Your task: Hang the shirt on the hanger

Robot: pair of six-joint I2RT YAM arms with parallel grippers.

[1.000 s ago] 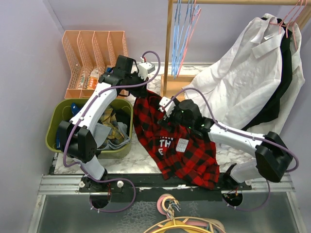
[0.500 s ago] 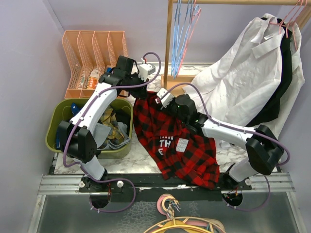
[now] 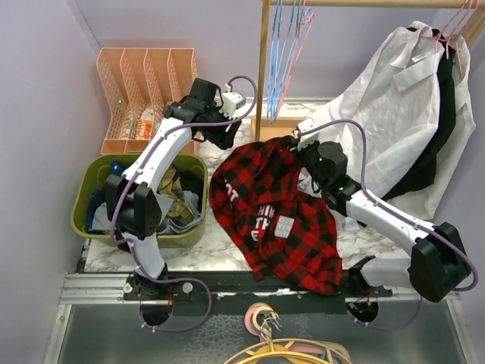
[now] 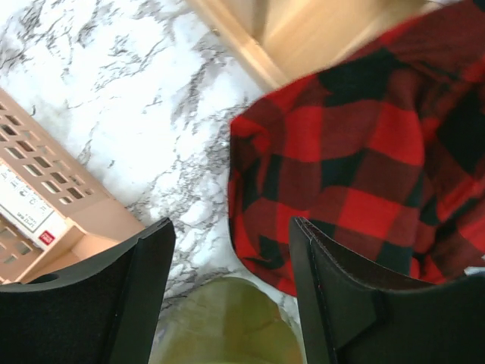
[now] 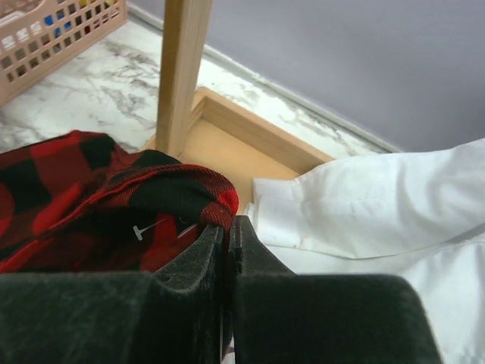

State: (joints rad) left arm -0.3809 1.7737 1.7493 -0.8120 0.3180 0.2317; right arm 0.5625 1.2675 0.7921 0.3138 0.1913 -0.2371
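The shirt (image 3: 303, 250), a red-and-black buffalo-plaid flannel, lies crumpled on the marble tabletop (image 3: 201, 254), spreading from the centre to the near edge. White block lettering (image 3: 260, 221) and a small white label (image 3: 284, 225) show on its upper surface, the lettering partly lost in folds. Its far edge is raised, pinched in the closed right gripper (image 3: 295, 144). The pink hanger (image 3: 292, 68) hangs from the wooden rail (image 3: 364, 3), well apart from the shirt.

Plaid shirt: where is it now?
In the top view, the red-and-black plaid shirt lies mid-table, between the green bin on the left and the white shirt on the right, its far edge pinched in the right gripper.
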